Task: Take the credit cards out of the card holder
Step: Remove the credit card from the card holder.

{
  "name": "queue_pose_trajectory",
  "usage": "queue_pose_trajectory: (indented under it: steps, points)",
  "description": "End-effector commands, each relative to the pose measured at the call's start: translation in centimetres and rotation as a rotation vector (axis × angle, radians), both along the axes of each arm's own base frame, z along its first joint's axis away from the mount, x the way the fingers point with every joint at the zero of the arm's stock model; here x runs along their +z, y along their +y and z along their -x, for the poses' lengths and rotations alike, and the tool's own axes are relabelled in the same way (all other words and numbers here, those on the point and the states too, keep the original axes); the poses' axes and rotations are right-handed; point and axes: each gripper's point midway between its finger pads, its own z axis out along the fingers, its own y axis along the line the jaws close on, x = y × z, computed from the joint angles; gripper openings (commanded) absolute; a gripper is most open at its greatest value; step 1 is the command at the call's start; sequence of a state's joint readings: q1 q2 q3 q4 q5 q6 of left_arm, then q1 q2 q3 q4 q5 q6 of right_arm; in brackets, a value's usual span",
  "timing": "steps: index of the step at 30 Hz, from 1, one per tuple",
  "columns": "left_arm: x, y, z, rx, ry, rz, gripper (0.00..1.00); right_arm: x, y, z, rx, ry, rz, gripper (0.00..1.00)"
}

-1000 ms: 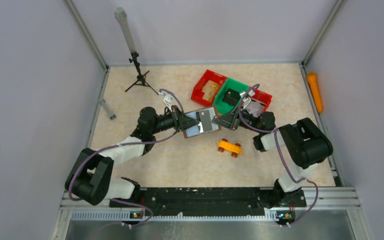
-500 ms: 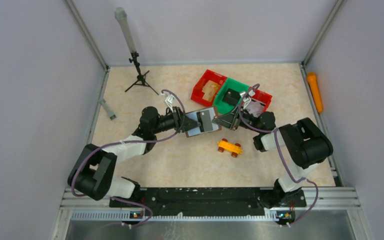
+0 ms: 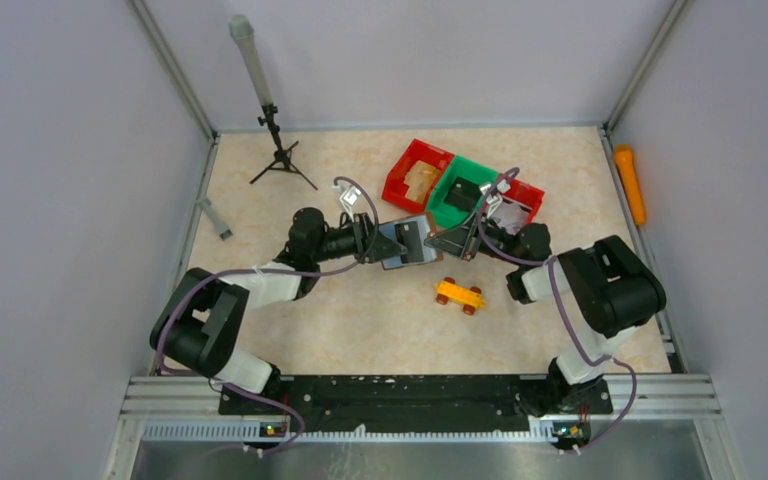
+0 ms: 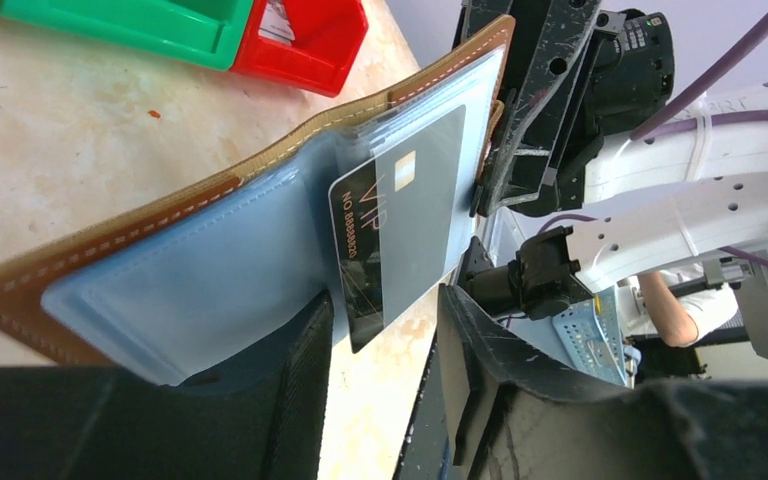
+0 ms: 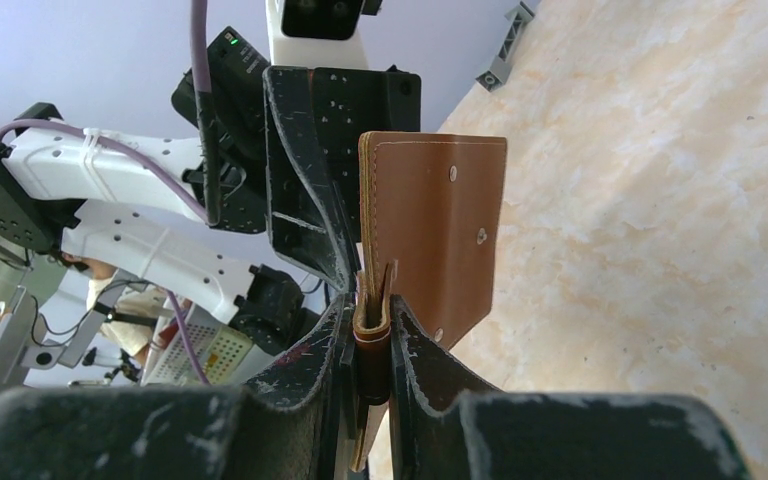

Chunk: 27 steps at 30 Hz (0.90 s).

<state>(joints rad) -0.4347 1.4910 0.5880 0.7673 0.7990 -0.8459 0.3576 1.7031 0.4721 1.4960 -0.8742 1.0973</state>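
The card holder (image 3: 418, 247) is open and held up off the table between both arms. In the left wrist view its brown edge and greyish-blue pockets (image 4: 210, 260) show, with a black VIP credit card (image 4: 400, 225) sticking halfway out of a pocket. My left gripper (image 4: 385, 350) is open, and the card's lower corner lies between its fingers (image 4: 295, 400) without contact. It sits at the wallet's left side in the top view (image 3: 378, 243). My right gripper (image 5: 373, 345) is shut on the wallet's brown edge (image 5: 440, 220), at the wallet's right side in the top view (image 3: 444, 243).
Red and green bins (image 3: 455, 190) stand just behind the wallet. An orange toy car (image 3: 459, 294) lies in front of it. A small tripod (image 3: 278, 150) stands at the back left, a grey piece (image 3: 215, 218) lies at the left edge and an orange stick (image 3: 630, 182) at the right.
My left arm has stayed at the wallet and opened its jaws around the protruding end of the black card. The right gripper and the wallet have stayed in place.
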Motion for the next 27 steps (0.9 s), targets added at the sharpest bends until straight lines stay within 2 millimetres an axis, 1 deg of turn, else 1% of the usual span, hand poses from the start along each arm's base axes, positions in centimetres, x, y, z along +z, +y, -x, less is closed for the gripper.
queue_pose_trajectory:
  steps: [1,3,7,10,14,16,21,27]
  points:
    - [2.9,-0.8,0.1,-0.055,-0.085,0.085,0.43,4.8,-0.1,1.5,0.024,-0.249,-0.094,0.00]
    - [3.3,-0.9,0.4,-0.070,-0.091,0.106,0.36,4.7,0.0,1.5,0.027,-0.248,-0.093,0.00]
    - [3.3,-0.9,0.4,-0.075,-0.089,0.107,0.15,4.7,0.0,1.5,0.028,-0.248,-0.092,0.00]
    - [3.3,-0.8,0.3,-0.070,-0.087,0.100,0.05,4.7,0.0,1.5,0.026,-0.249,-0.092,0.00]
    - [3.3,-0.7,0.4,-0.068,-0.093,0.099,0.02,4.7,-0.3,1.2,-0.003,-0.245,-0.096,0.00]
    - [3.4,-0.7,0.4,-0.066,-0.095,0.099,0.01,4.6,-0.8,0.9,-0.029,-0.238,-0.095,0.00]
    - [3.4,-0.5,0.3,-0.058,-0.098,0.098,0.01,4.5,-2.2,0.1,-0.096,-0.230,-0.096,0.00]
    - [3.5,-0.3,0.2,-0.050,-0.099,0.098,0.01,4.4,-3.0,-0.3,-0.136,-0.224,-0.096,0.00]
